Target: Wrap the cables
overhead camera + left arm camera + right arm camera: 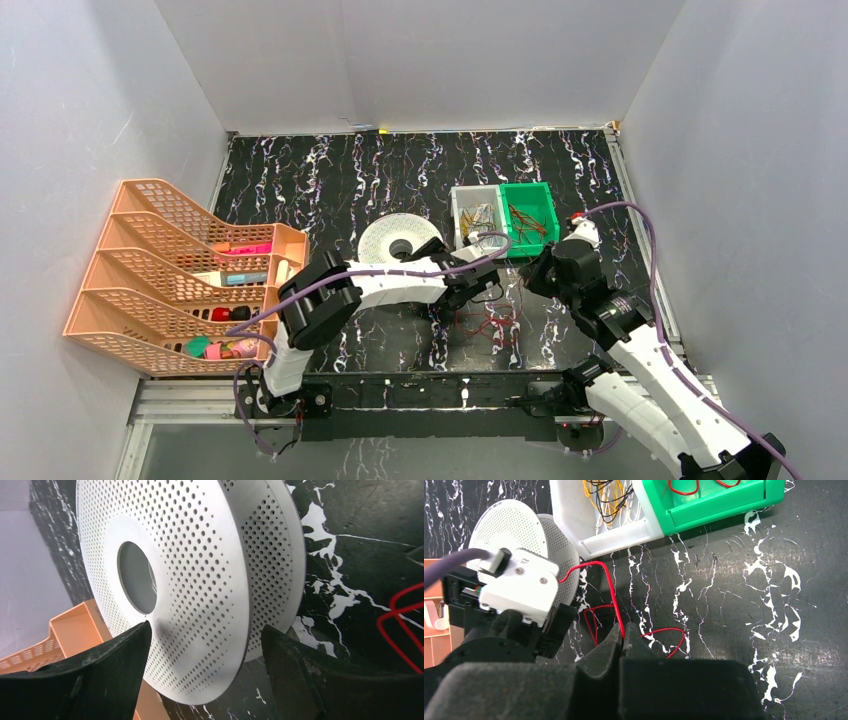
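The thin red cables (490, 325) lie in a loose tangle on the black marbled table in front of the arms. My right gripper (623, 630) is shut on one red strand (617, 609), which runs up to a white perforated spool (509, 527). In the top view the right gripper (527, 280) is just right of the tangle. My left gripper (205, 645) is open, and the spool's rim (200, 580) stands between its fingers without touching them. In the top view the left gripper (425, 250) is at the spool's (385, 240) right edge. A red loop (402, 625) shows at the right of the left wrist view.
A white bin (475, 215) of yellowish wires and a green bin (530, 210) with red wires stand behind the grippers; they also show in the right wrist view, white (614, 537) and green (719, 505). An orange file rack (170, 270) fills the left side.
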Controlling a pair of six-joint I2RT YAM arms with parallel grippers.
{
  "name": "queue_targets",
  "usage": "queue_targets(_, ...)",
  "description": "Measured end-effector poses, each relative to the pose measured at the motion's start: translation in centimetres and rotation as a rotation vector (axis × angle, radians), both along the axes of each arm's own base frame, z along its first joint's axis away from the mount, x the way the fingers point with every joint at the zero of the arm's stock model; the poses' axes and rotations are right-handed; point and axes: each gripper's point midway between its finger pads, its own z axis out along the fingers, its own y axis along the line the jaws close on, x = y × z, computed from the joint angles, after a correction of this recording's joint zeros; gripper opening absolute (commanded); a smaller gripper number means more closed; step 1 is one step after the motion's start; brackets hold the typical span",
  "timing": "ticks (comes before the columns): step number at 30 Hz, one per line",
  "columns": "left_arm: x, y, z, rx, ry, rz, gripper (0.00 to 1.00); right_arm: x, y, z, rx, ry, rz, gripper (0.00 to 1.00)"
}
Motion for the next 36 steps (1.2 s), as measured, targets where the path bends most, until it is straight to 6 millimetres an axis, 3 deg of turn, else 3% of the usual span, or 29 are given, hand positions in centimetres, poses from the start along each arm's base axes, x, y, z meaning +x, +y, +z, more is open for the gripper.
queue_targets(4,0.5,0.5,-0.4,0.061,-0.031,0.002,0.67,0.0,0.0,0.2,0.004,-0.006,0.0,0.0)
queue_targets(13,1.2,1.1,0.8,0.105,-0.101,0.012,0.35,0.0,-0.1,0.3,0.006,-0.011,-0.003,0.0)
queue_targets(24,2.1,2.6,7.1,0.092,-0.249,0.034,0.0,0.0,-0.2,0.5,0.011,-0.02,-0.005,0.0)
queue_targets(31,1.7,3.1,9.5,0.019,-0.267,0.048,0.0,0.0,-0.3,1.0,-0.015,-0.036,0.013,0.0)
queue_targets(36,0.8,3.5,11.1,-0.075,-0.235,0.051,0.0,0.5,0.0,3.6,-0.032,-0.098,0.055,0.0)
